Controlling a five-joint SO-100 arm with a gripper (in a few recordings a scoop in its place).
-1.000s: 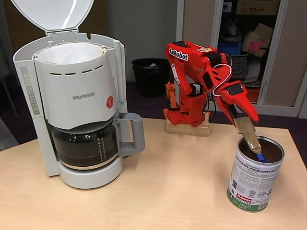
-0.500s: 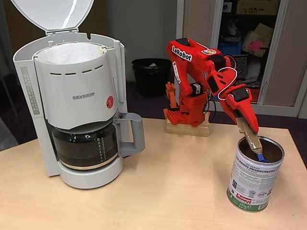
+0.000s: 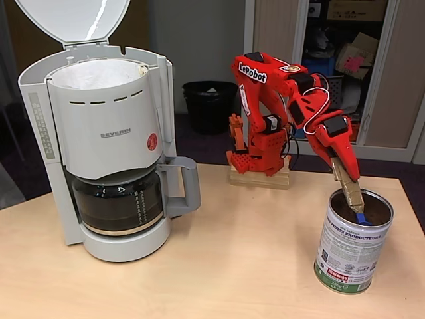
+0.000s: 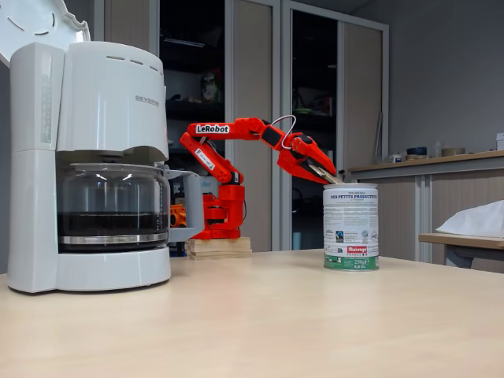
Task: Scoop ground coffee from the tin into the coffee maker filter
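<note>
A: Where is the tin (image 3: 352,242)?
B: It stands upright on the wooden table (image 3: 219,266), in a fixed view well to the right of the white SEVERIN coffee maker (image 3: 99,146). It also shows in the lower side-on fixed view (image 4: 350,227), again to the right of the machine.

A: And the arm?
B: The red arm (image 3: 285,100) reaches down from its wooden base block (image 3: 260,178), which sits behind the tin toward the back of the table. The jaws (image 3: 350,194) point into the tin's open mouth.

A: Are the jaws spread or pressed together?
B: They pinch a blue scoop (image 3: 361,217), whose blue end dips inside the tin's rim. From the side-on view the jaws (image 4: 327,176) sit just above the tin's top edge.

A: Can you see the ground coffee (image 3: 373,209)?
B: Dark brown inside the tin, around the scoop. Whether the scoop carries any, I cannot tell.

A: The coffee maker filter (image 3: 93,74)?
B: White paper lining the top basket of the machine, with the lid (image 3: 73,20) tipped up above it. The glass carafe (image 3: 119,203) sits below the basket, on the machine's base.

A: Anything behind?
B: A black bin (image 3: 209,103) on the floor beyond the table, between the machine and the arm.
</note>
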